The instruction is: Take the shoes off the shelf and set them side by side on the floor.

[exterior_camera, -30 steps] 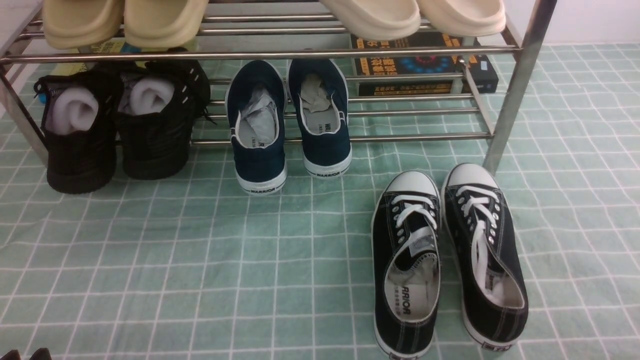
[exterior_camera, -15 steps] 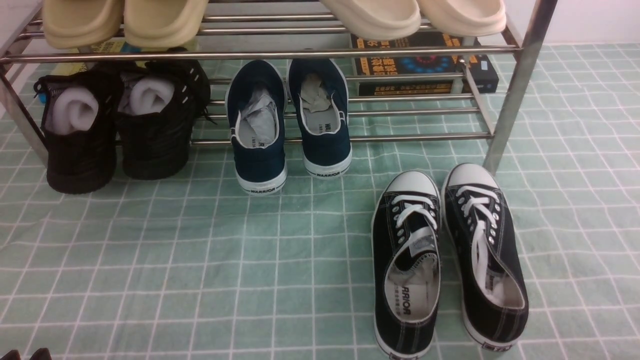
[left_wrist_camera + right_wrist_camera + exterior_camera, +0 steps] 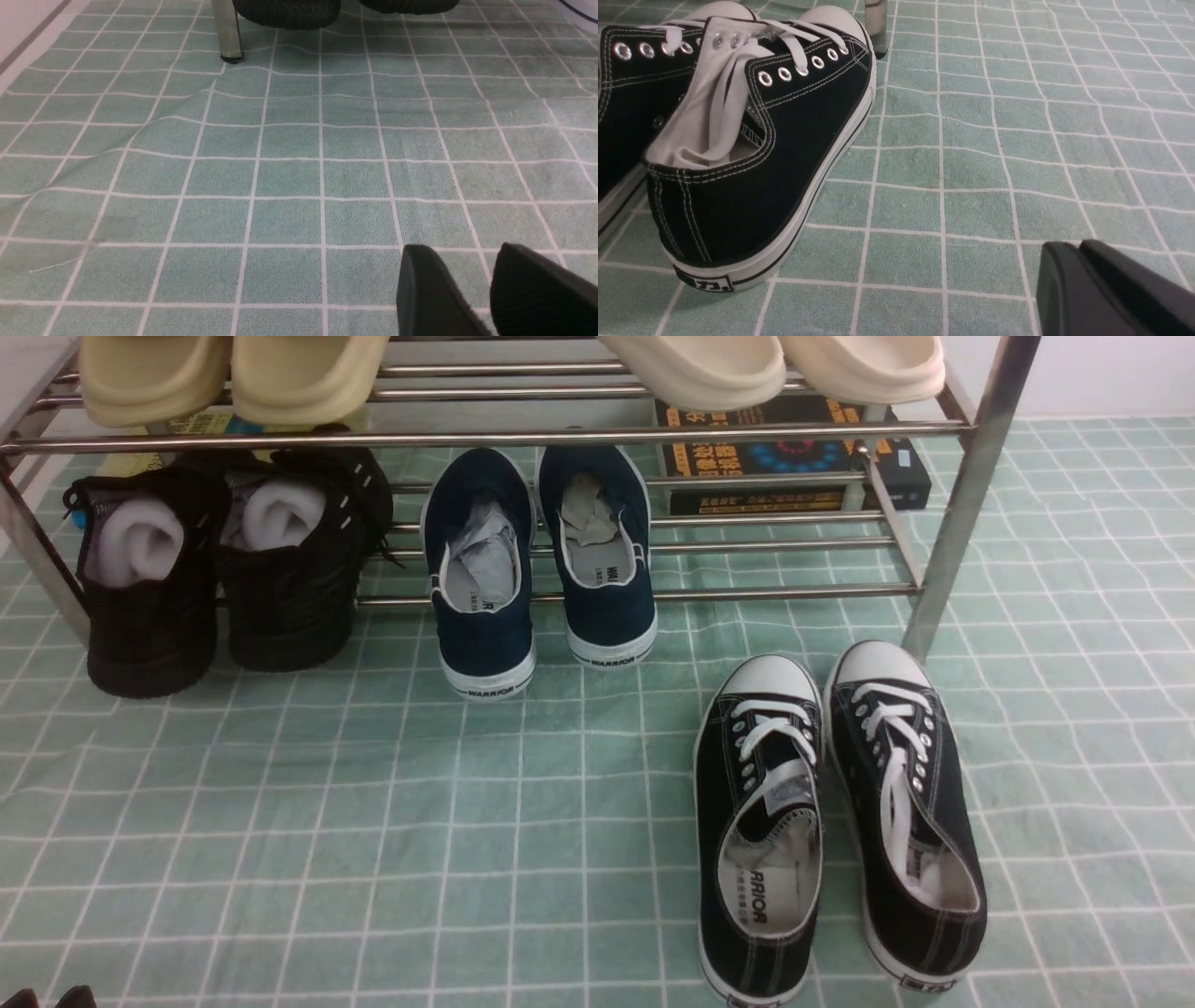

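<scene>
The two black canvas shoes stand side by side on the floor (image 3: 373,803), toes toward the shelf (image 3: 962,495): one (image 3: 758,821) to the left, the other (image 3: 904,803) just in front of the shelf's right post. In the right wrist view the nearer shoe (image 3: 784,140) shows its heel, and my right gripper (image 3: 1073,245) hovers beside it, apart, shut and holding nothing. My left gripper (image 3: 467,254) is open over bare floor, far from the shoes; its tips peek in at the front view's lower left corner (image 3: 47,999).
Navy slip-ons (image 3: 537,560) and black mesh shoes (image 3: 215,569) sit on the lower tier, heels overhanging the floor. Beige slippers (image 3: 233,373) and cream slippers (image 3: 775,364) lie on the upper tier. A dark box (image 3: 794,462) lies behind the shelf. The floor mat is wrinkled near the left post (image 3: 227,28).
</scene>
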Robot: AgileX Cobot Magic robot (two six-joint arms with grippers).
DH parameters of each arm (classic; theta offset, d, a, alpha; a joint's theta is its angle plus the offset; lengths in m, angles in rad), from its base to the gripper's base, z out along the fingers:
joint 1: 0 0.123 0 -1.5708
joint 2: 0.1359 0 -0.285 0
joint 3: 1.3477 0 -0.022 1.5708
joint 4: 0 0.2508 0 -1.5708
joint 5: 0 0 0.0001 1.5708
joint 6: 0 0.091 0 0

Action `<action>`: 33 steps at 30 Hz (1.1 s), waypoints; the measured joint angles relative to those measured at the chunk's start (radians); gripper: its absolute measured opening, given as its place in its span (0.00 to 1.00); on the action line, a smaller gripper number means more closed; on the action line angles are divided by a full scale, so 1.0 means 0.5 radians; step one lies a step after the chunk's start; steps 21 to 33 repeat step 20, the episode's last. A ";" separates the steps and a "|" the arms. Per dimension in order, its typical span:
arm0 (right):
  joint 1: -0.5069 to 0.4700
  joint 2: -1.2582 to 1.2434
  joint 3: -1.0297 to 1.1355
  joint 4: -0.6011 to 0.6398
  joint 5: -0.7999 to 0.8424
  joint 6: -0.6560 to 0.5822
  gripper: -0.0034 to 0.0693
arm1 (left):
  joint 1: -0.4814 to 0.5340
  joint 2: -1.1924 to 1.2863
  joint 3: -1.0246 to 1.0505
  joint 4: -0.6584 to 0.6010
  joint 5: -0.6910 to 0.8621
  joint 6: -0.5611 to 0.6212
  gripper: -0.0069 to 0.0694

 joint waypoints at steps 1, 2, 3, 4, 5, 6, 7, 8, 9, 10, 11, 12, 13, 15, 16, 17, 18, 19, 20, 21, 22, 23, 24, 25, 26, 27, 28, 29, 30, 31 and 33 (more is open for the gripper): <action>0.000 0.000 0.000 0.000 0.000 0.000 0.13 | 0.000 0.000 0.000 0.000 0.000 0.000 0.40; 0.000 0.000 0.000 0.000 0.000 0.000 0.13 | 0.000 0.000 0.000 0.000 0.000 0.000 0.40; 0.000 0.000 0.000 0.002 0.000 0.000 0.13 | 0.000 0.000 0.000 0.000 0.000 0.000 0.40; 0.000 0.000 0.000 0.001 0.000 0.000 0.13 | 0.000 0.000 0.000 0.000 0.000 0.000 0.40; 0.000 0.000 0.000 0.001 0.000 0.000 0.14 | 0.000 0.000 0.000 0.000 0.000 0.000 0.40; 0.000 0.000 0.000 0.001 0.000 0.000 0.14 | 0.000 0.000 0.000 0.000 0.000 0.000 0.40; 0.000 0.000 0.000 0.001 0.000 0.000 0.14 | 0.000 0.000 0.000 0.000 0.000 0.000 0.40; 0.000 0.000 0.000 0.001 0.000 0.000 0.15 | 0.000 0.000 0.000 0.000 0.000 0.000 0.40; 0.000 0.000 0.000 0.001 0.000 0.000 0.15 | 0.000 0.000 0.000 0.000 0.000 0.000 0.40; 0.000 0.000 0.000 0.001 0.000 0.000 0.15 | 0.000 0.000 0.000 0.000 0.000 0.000 0.40; 0.000 0.000 0.000 0.001 0.000 0.000 0.15 | 0.000 0.000 0.000 0.000 0.000 0.000 0.40; 0.000 0.000 0.000 0.001 0.000 0.000 0.15 | 0.000 0.000 0.000 0.000 0.000 0.000 0.40; 0.000 0.000 0.000 0.001 0.000 0.000 0.16 | 0.000 0.000 0.000 0.000 0.000 0.000 0.40; 0.000 0.000 0.000 0.001 0.000 0.000 0.16 | 0.000 0.000 0.000 0.000 0.000 0.000 0.40; 0.000 0.000 0.000 0.001 0.000 0.000 0.16 | 0.000 0.000 0.000 0.000 0.000 0.000 0.40; 0.000 0.000 0.000 0.001 0.000 0.000 0.16 | 0.000 0.000 0.000 0.000 0.000 0.000 0.40; 0.000 0.000 0.000 0.001 0.000 0.000 0.16 | 0.000 0.000 0.000 0.000 0.000 0.000 0.40; 0.000 0.000 0.000 0.001 0.000 0.000 0.17 | 0.000 0.000 0.000 0.000 0.000 0.000 0.40; 0.000 0.000 0.000 0.001 0.000 0.000 0.17 | 0.000 0.000 0.000 0.000 0.000 0.000 0.40; 0.000 0.000 0.000 0.001 0.000 0.000 0.17 | 0.000 0.000 0.000 0.000 0.000 0.000 0.40; 0.000 0.000 0.000 0.001 0.000 0.000 0.17 | 0.000 0.000 0.000 0.000 0.000 0.000 0.40; 0.000 0.000 0.000 0.001 0.000 0.000 0.17 | 0.000 0.000 0.000 0.000 0.000 0.000 0.40; 0.000 0.000 0.000 0.001 0.000 0.000 0.17 | 0.000 0.000 0.000 0.000 0.000 0.000 0.40; 0.000 0.000 0.000 0.001 0.000 0.000 0.17 | 0.000 0.000 0.000 0.000 0.000 0.000 0.40; 0.000 0.000 0.000 0.001 0.000 0.000 0.17 | 0.000 0.000 0.000 0.000 0.000 0.000 0.40; 0.000 0.000 0.000 0.001 0.000 0.000 0.17 | 0.000 0.000 0.000 0.000 0.000 0.000 0.40; 0.000 0.000 0.000 0.001 0.000 0.000 0.17 | 0.000 0.000 0.000 0.000 0.000 0.000 0.40; 0.000 0.000 0.000 0.001 0.000 0.000 0.17 | 0.000 0.000 0.000 0.000 0.000 0.000 0.40; 0.000 0.000 0.000 0.001 0.000 0.000 0.17 | 0.000 0.000 0.000 0.000 0.000 0.000 0.40; 0.000 0.000 0.000 0.001 0.000 0.000 0.17 | 0.000 0.000 0.000 0.000 0.000 0.000 0.40; 0.000 0.000 0.000 0.001 0.000 0.000 0.17 | 0.000 0.000 0.000 0.000 0.000 0.000 0.40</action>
